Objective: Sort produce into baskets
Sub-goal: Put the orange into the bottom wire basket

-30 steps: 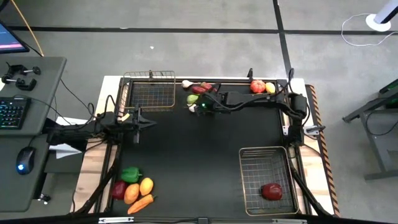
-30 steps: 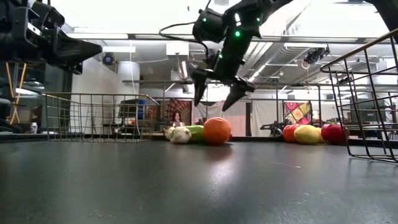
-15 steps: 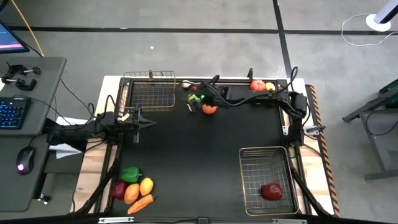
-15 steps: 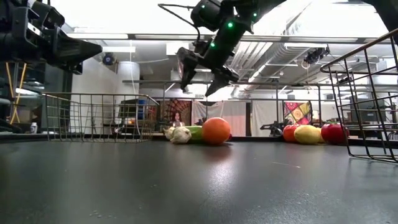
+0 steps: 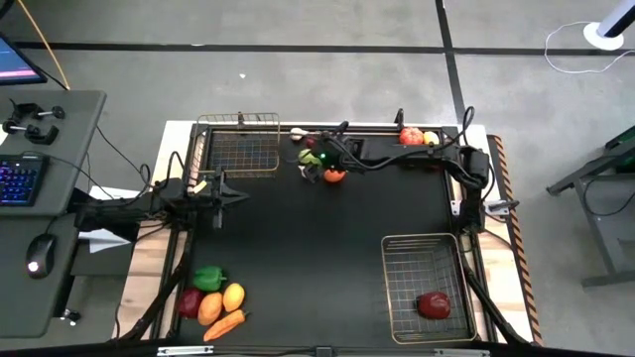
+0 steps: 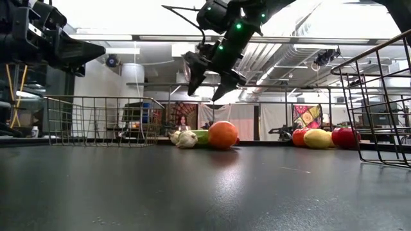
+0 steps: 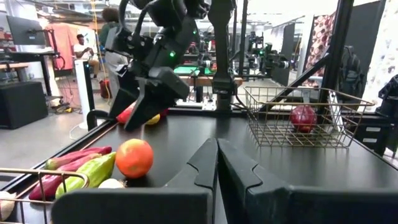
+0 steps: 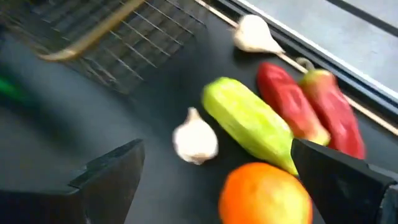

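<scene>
My right gripper [image 6: 205, 90] hangs open and empty above the far middle of the table, over an orange [image 6: 223, 135], a green cucumber [image 8: 249, 124] and a white garlic [image 8: 194, 140]. Two dark-red pieces [image 8: 292, 102] and a second garlic [image 8: 255, 34] lie by the far edge. The coppery-rimmed basket [image 5: 238, 144] stands at the far left. The other coppery basket [image 5: 425, 288] at the near right holds one dark-red piece [image 5: 433, 304]. My left gripper [image 7: 217, 152] is shut and empty at the table's left side [image 5: 233, 196].
A green pepper [image 5: 208, 278], a red piece [image 5: 189, 302], yellow and orange pieces [image 5: 233, 296] and a carrot [image 5: 223, 324] lie at the near left corner. A red apple [image 5: 410, 137] and a lemon [image 5: 431, 139] sit at the far right. The black mat's middle is bare.
My right gripper has risen from just above the orange and gone a little toward the table's far left, staying open. The orange, covered by it from above before, now shows beside it. The produce has not moved.
</scene>
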`<state>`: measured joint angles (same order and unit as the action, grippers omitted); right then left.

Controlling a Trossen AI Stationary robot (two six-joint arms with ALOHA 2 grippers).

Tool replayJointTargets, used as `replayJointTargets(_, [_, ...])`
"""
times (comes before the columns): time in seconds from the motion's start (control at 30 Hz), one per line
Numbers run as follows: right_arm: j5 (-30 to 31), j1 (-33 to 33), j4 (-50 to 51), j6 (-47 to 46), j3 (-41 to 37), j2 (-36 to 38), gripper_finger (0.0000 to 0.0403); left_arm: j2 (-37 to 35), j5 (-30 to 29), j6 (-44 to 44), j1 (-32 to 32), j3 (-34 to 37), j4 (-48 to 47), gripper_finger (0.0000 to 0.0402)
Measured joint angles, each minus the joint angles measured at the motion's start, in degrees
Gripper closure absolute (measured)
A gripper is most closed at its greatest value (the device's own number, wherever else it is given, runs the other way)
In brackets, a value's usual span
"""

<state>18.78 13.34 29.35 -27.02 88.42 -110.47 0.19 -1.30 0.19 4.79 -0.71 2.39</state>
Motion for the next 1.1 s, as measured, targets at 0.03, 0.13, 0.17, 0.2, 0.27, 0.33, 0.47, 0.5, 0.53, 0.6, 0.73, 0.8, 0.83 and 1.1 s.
replayJointTargets(0.03, [1.15,-0.24,1.28,0.12,0.00,-0.01,0.0003,0.01,0.00,0.00,-0.02,0.00,0.00,0.0401])
replayJointTargets(0.13, [8.34,-1.32,4.84,0.34,-0.02,-0.01,0.0003,0.00,0.00,0.00,-0.02,0.00,0.00,0.0401])
replayJointTargets(0.17, [10.88,-1.81,6.70,-0.68,0.06,-0.01,0.0003,0.00,0.00,0.00,-0.01,0.00,0.00,0.0401])
replayJointTargets(0.2, [13.24,-2.13,8.90,-1.42,0.24,-0.01,0.0003,0.00,0.00,-0.01,-0.02,0.00,0.00,0.0401])
replayJointTargets(0.27, [16.06,-2.67,11.96,-2.94,0.67,-0.01,0.0003,0.01,0.00,0.00,0.00,0.00,0.00,0.0401])
replayJointTargets(0.33, [15.31,-2.69,13.77,-5.08,0.76,0.00,0.0003,0.00,0.00,0.00,-0.01,0.00,0.00,0.0401])
replayJointTargets(0.47, [11.75,-2.64,14.22,-3.77,0.76,-0.03,0.0004,0.00,0.00,0.00,0.00,0.00,0.00,0.0401])
replayJointTargets(0.5, [10.95,-2.69,14.18,-2.97,0.76,-0.01,0.0004,0.00,0.00,0.00,-0.02,0.00,0.00,0.0401])
replayJointTargets(0.53, [9.97,-2.69,14.22,-4.18,0.76,-0.01,0.0004,0.00,0.00,0.00,0.00,0.00,0.00,0.0401])
replayJointTargets(0.6, [9.15,-2.72,14.38,-7.94,0.76,-0.01,0.0004,0.02,0.00,0.00,0.00,0.00,0.00,0.0401])
replayJointTargets(0.73, [9.55,-2.48,14.84,-8.32,0.76,-0.20,0.0004,0.00,0.00,0.00,-0.01,0.00,0.00,0.0401])
replayJointTargets(0.8, [9.15,-1.98,15.16,-8.93,0.76,-0.36,0.0004,0.00,0.00,0.00,-0.01,0.00,0.00,0.0401])
replayJointTargets(0.83, [8.36,-1.60,15.04,-9.23,0.76,-0.47,0.0004,0.02,0.00,0.00,-0.02,0.00,0.00,0.0401])
replayJointTargets(1.1, [1.87,2.54,14.51,-10.55,0.76,-2.04,0.0004,0.00,0.00,0.00,0.00,0.00,0.00,0.0401])
